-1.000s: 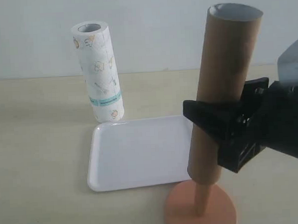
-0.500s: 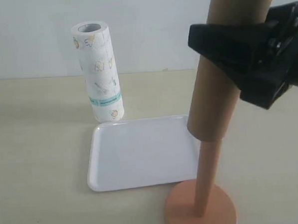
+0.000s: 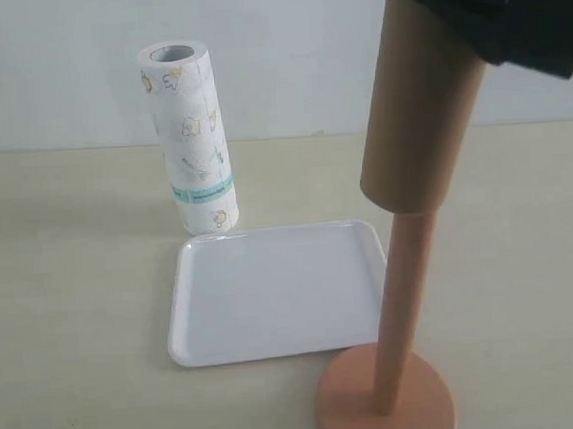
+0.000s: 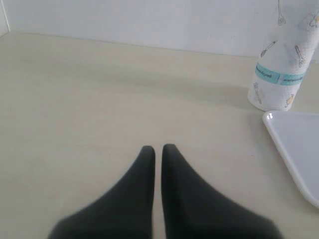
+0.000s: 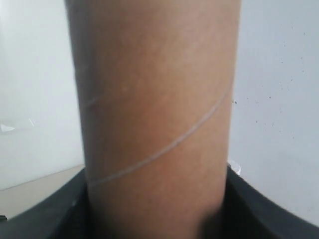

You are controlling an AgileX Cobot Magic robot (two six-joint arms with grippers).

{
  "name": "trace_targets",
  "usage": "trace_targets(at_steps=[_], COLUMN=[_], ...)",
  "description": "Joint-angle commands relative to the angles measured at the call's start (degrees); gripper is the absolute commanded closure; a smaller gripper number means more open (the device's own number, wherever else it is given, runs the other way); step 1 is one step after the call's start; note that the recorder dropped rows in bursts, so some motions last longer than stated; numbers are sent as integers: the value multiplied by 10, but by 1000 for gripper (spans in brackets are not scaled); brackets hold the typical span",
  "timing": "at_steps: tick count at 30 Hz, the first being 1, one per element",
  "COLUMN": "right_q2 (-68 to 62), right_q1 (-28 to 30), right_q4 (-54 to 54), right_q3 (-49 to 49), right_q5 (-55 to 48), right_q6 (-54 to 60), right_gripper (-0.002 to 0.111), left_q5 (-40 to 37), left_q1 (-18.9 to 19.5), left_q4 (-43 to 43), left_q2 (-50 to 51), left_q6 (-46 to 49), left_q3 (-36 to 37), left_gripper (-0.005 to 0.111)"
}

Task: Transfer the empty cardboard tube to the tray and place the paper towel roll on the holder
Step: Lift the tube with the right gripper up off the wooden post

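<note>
Teal-banded paper towel roll [image 3: 188,138] stands upright

The empty cardboard tube [image 3: 420,111] surrounds the upper dowel of the holder [image 3: 399,314], beside the tray [image 3: 271,292].

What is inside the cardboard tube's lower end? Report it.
The holder's post runs up into the cardboard tube's open lower end. The post's top is covered by the tube; how far it reaches cannot be seen.
</note>
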State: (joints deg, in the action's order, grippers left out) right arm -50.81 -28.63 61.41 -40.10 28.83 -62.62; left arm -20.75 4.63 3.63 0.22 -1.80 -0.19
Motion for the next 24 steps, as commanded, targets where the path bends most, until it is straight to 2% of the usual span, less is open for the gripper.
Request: trace_targets(at_steps=[1,9,24], right_q2=[4,4,4], right_q1=[-1,-1,-1], right_q4=[30,74,93], right_q3=[-29,-59,-102], right_q5=[6,11,15], right_q6=[-33,-72,-97], right_gripper=[108,108,108], left_q5=[1,1,1], left_q1=[1,1,1], left_q4=[0,0,0], left_q2=[-2,-2,-2], left_q6=[2,2,2], left_q3=[2,2,2], left_gripper=[103,103,103])
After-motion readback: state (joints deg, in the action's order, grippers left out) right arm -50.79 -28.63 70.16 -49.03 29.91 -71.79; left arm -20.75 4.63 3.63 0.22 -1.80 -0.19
